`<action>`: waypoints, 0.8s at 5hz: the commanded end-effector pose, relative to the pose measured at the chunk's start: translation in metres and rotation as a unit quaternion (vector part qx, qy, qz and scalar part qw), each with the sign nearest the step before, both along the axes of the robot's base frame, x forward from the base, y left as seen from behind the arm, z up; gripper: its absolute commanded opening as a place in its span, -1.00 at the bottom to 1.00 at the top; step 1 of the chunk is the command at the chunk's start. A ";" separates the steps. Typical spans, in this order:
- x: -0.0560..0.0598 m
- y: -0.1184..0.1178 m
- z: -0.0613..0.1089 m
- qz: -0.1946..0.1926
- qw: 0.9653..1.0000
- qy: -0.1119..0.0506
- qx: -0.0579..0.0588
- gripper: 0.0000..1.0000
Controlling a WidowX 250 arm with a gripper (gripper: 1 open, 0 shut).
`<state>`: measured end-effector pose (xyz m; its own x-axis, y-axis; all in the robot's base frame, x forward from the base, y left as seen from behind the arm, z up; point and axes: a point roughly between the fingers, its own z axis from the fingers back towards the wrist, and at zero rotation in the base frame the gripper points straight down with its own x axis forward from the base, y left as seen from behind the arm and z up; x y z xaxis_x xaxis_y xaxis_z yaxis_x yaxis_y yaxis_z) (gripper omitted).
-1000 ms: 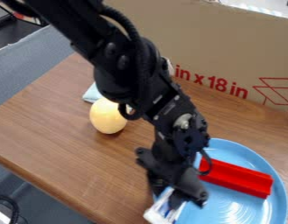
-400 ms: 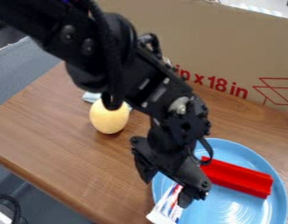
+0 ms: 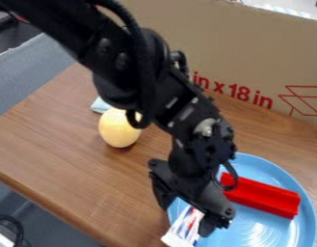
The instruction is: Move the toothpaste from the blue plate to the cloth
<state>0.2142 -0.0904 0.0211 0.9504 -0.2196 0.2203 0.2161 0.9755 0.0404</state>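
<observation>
So your gripper (image 3: 199, 214) is pointing almost straight down over the near-left edge of the blue plate (image 3: 283, 232), jaws spread wide with nothing in them. The toothpaste (image 3: 187, 227) lies on that plate edge right under the fingers; there's red and blue print on the tube but I can't read it. A red block (image 3: 264, 196) sits on the plate too. Your arm, beside the yellow ball (image 3: 119, 127), hides most of the cloth (image 3: 101, 101). The cardboard box (image 3: 270, 58) behind reads "in x 18 in".
</observation>
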 end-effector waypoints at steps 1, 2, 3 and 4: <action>0.004 -0.013 0.001 -0.001 1.000 -0.016 -0.009 1.00; 0.006 -0.017 0.001 0.000 1.000 -0.016 -0.009 1.00; 0.014 -0.017 -0.004 0.006 1.000 -0.010 -0.009 1.00; 0.015 -0.015 -0.012 0.013 1.000 -0.006 0.004 1.00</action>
<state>0.2223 -0.1009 0.0013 0.9606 -0.1980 0.1949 0.1902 0.9800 0.0585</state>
